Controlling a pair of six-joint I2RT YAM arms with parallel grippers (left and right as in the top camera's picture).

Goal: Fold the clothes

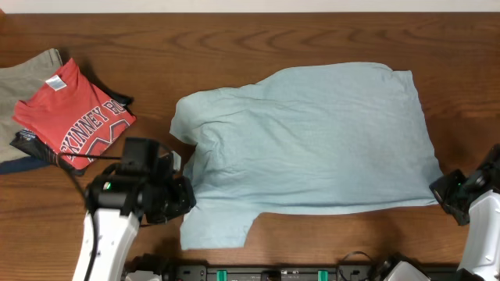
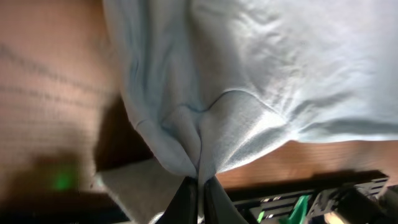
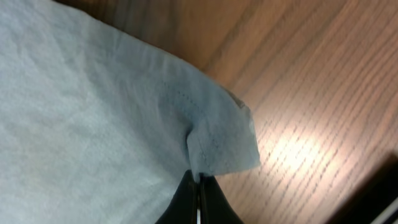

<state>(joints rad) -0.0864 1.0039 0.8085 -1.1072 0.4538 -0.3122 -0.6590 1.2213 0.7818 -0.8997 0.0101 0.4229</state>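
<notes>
A light blue T-shirt (image 1: pixel 312 136) lies spread on the wooden table, its near-left sleeve hanging toward the front edge. My left gripper (image 1: pixel 186 197) is shut on a bunched fold of the shirt's left side (image 2: pixel 200 177). My right gripper (image 1: pixel 442 190) is shut on the shirt's near-right corner (image 3: pixel 198 177), which shows its hem stitching. Both pinch the cloth above the table.
A folded red T-shirt (image 1: pixel 74 113) with white lettering lies at the far left on top of a grey garment (image 1: pixel 23 74) and a dark one. Bare wooden table (image 1: pixel 234 47) lies behind the shirt. Black equipment with green parts (image 1: pixel 273 273) runs along the front edge.
</notes>
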